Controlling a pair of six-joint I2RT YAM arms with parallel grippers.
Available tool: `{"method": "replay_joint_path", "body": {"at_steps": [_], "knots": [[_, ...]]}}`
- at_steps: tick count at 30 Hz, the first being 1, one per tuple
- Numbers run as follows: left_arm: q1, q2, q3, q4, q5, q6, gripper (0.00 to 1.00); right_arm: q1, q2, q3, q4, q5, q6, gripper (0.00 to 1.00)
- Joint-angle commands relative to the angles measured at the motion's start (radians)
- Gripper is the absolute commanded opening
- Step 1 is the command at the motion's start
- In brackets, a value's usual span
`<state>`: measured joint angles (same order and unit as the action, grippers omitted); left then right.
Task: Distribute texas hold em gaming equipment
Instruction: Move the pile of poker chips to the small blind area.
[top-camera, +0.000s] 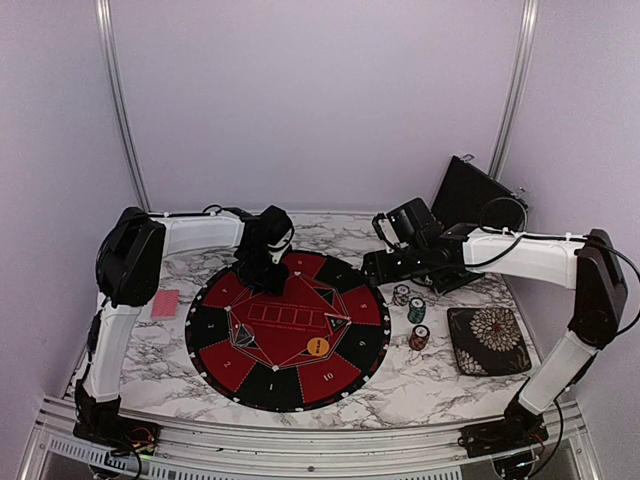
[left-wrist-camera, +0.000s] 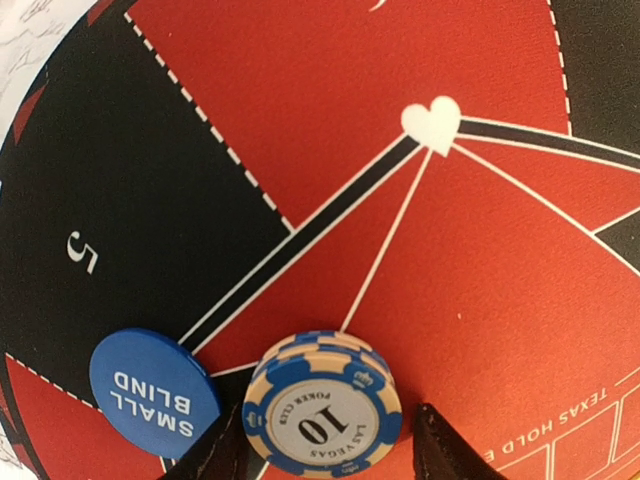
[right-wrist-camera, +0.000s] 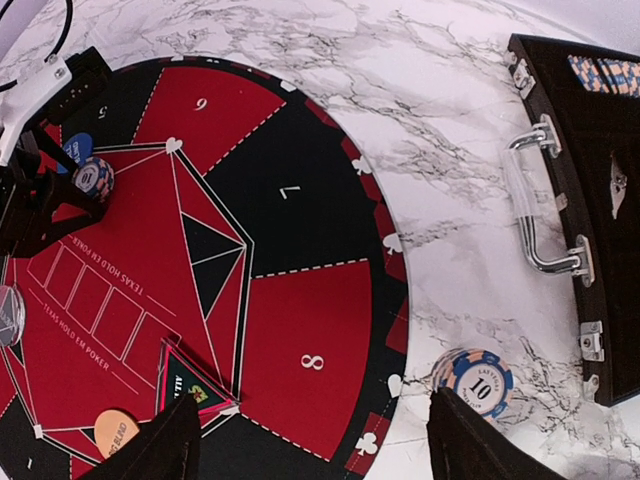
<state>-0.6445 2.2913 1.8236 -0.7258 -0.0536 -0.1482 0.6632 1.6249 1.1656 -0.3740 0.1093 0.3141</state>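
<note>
A short stack of blue-and-cream poker chips (left-wrist-camera: 325, 405) marked 10 rests on the red part of the round mat (left-wrist-camera: 330, 130). It sits between the fingers of my left gripper (left-wrist-camera: 330, 412), which stand open with a thin gap on the right side. A blue "small blind" button (left-wrist-camera: 152, 395) lies just left of it. My right gripper (right-wrist-camera: 315, 445) hangs open over the mat's sector 8, nothing in it; another blue 10 chip stack (right-wrist-camera: 475, 380) stands on the marble by its right finger. Three chip stacks (top-camera: 417, 311) stand right of the mat. An orange button (top-camera: 317, 347) lies on the mat.
A pink-backed card (top-camera: 165, 303) lies on the table left of the mat. The dark flower-patterned tray (top-camera: 488, 341) sits at the right. The black hinged case (right-wrist-camera: 590, 200) stands at the back right, its metal handle facing the mat. A triangular "all in" marker (right-wrist-camera: 190, 385) lies on the mat.
</note>
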Motion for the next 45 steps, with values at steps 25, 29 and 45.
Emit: {"method": "replay_joint_path", "body": {"at_steps": [25, 29, 45], "knots": [[-0.07, 0.01, -0.102, -0.072, -0.024, -0.321, 0.46, -0.008, -0.088, -0.098, 0.068, -0.03, -0.039, 0.76], [-0.078, 0.011, -0.113, -0.068, -0.038, -0.377, 0.44, -0.011, -0.101, -0.113, 0.079, -0.037, -0.044, 0.76], [-0.111, 0.036, -0.119, -0.066, -0.033, -0.552, 0.3, -0.017, -0.122, -0.145, 0.097, -0.051, -0.041, 0.76]]}}
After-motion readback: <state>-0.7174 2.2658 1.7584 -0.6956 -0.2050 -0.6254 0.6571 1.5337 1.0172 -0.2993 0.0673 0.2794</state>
